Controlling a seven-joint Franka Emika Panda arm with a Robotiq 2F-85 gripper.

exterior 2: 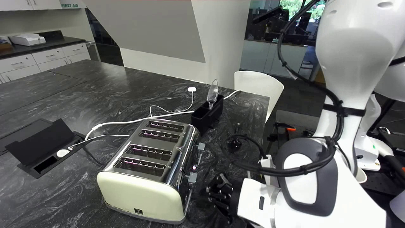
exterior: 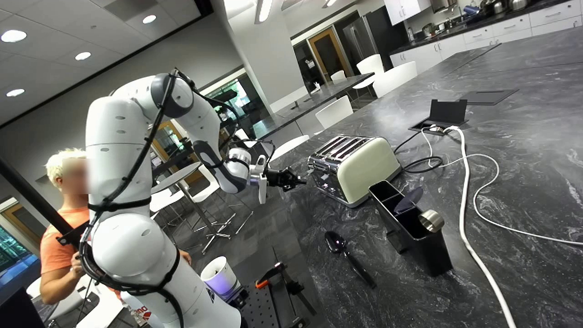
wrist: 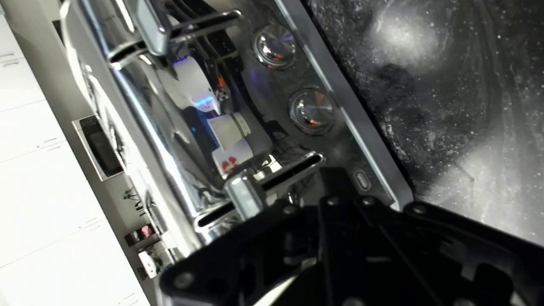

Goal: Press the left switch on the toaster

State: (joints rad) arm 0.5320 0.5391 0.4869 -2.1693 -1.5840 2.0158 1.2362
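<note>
The toaster (exterior: 371, 168) has pale cream sides and a shiny slotted metal top (exterior 2: 148, 147). Its front panel faces my gripper. In the wrist view the panel carries two levers: the left lever (wrist: 244, 195), lower in the picture, and the right lever (wrist: 153, 32). Both sit at similar heights in their slots. In an exterior view the left lever (exterior 2: 192, 178) is the nearer one. My gripper (wrist: 338, 182) is shut and empty, beside the lower end of the left lever's slot. In both exterior views the gripper (exterior: 301, 181) (exterior 2: 210, 193) is just in front of the panel, apart from it.
Two round knobs (wrist: 312, 110) sit on the panel. A black divided box (exterior: 419, 246) stands beside the toaster. A black scoop (exterior: 348, 257) lies near the table edge. White cables (exterior: 464, 205) and a pop-up outlet (exterior 2: 47, 148) are behind the toaster.
</note>
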